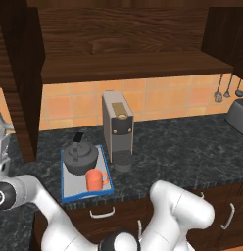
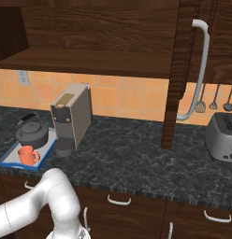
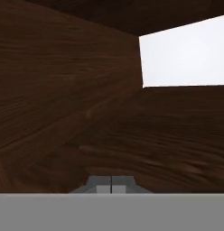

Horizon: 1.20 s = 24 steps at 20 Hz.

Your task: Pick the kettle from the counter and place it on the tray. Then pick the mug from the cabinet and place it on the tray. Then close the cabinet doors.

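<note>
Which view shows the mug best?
Left base view: the mug sits close and unobstructed on the tray, handle visible, beside the kettle. Right base view shows it smaller, far left. Hand view faces dark wood.

Hidden and cut-off parts of a kitchen scene.
Toaster cropped by the left base view's right edge; hanging utensils too small to identify. Kettle base partly hidden behind mug. Left cabinet door cut off at the top. Gripper fingertips barely seen above the hand view's bottom, pressed together.
</note>
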Tool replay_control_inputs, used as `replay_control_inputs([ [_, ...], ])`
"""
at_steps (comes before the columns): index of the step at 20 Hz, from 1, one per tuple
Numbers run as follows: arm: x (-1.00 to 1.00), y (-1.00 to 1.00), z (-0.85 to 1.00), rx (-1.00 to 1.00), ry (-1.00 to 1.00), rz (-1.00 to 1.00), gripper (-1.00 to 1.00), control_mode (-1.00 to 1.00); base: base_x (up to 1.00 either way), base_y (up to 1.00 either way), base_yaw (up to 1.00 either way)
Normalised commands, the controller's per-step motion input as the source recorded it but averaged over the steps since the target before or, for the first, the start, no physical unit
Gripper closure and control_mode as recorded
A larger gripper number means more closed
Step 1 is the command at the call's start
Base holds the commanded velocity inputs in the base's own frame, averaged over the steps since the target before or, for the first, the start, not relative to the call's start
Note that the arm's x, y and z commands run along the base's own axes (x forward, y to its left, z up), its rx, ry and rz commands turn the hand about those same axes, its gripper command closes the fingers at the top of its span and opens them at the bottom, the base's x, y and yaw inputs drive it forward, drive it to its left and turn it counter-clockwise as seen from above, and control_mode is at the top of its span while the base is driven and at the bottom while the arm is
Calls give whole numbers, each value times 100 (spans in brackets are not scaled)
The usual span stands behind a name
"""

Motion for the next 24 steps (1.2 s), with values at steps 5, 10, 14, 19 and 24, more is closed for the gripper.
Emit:
replay_control_inputs([
  [5, -1, -57, 9, 13, -9, -11, 100, -100, 0, 0, 0],
  [10, -6, -60, 61, 15, -8, -6, 100, -100, 0, 0, 0],
  [14, -3, -55, 35, 8, -4, 0, 100, -100, 0, 0, 0],
  [19, -13, -97, 15, 6, 0, 0, 100, -100, 0, 0, 0],
  [24, -10, -100, 35, 5, 0, 2, 100, -100, 0, 0, 0],
])
